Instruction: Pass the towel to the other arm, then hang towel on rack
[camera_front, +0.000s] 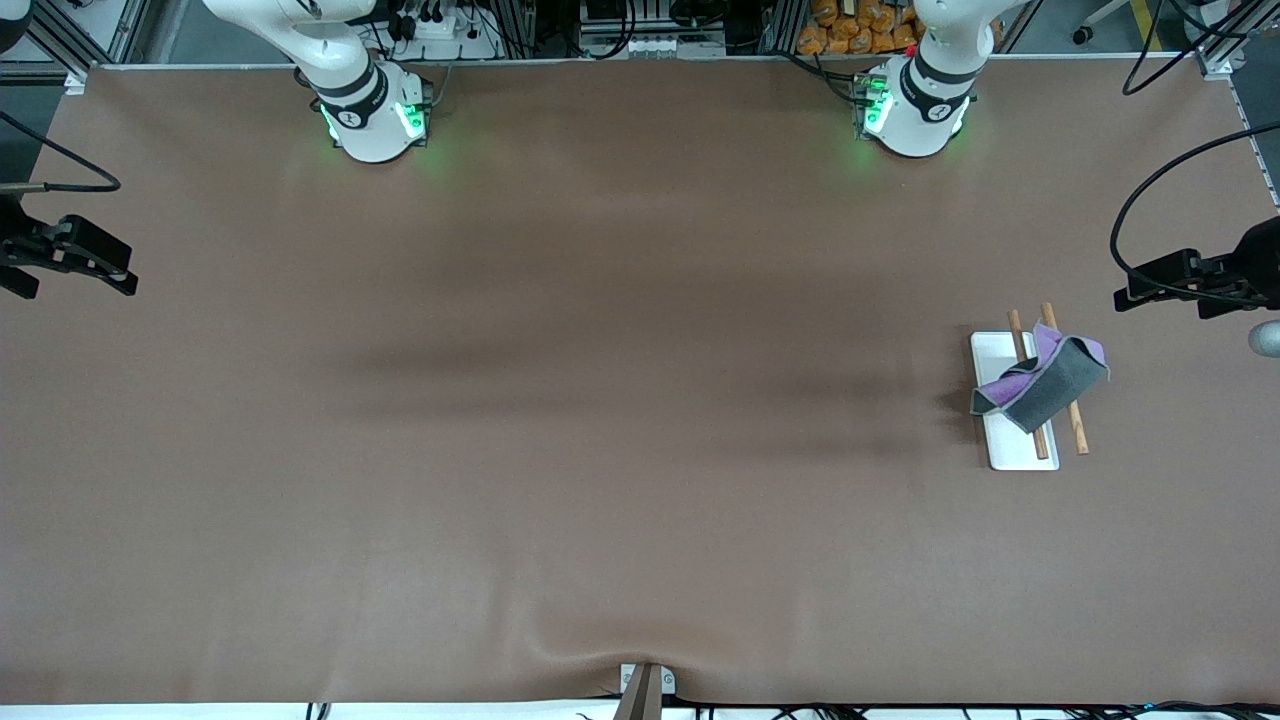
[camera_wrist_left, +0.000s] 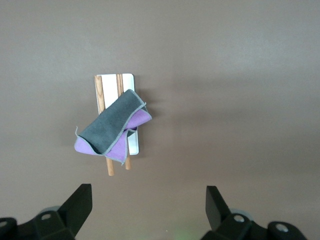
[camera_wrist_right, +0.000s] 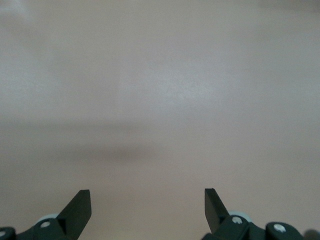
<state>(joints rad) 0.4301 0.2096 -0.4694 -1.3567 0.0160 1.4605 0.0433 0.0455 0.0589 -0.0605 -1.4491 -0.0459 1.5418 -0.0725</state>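
The towel (camera_front: 1045, 382), dark grey on one face and purple on the other, lies draped across the two brown rods (camera_front: 1078, 432) of the rack (camera_front: 1005, 445), which stands toward the left arm's end of the table. In the left wrist view the towel (camera_wrist_left: 111, 129) hangs over the rack (camera_wrist_left: 127, 80) well below my left gripper (camera_wrist_left: 148, 194), which is open and empty, high over the table. My right gripper (camera_wrist_right: 147, 196) is open and empty over bare brown table. Both grippers show in the front view; the arm bases do too.
The brown table mat (camera_front: 600, 400) spreads wide around the rack. My black grippers with cables hang over the table's two ends (camera_front: 70, 255) (camera_front: 1195, 280). A small bracket (camera_front: 645, 685) sits at the edge nearest the front camera.
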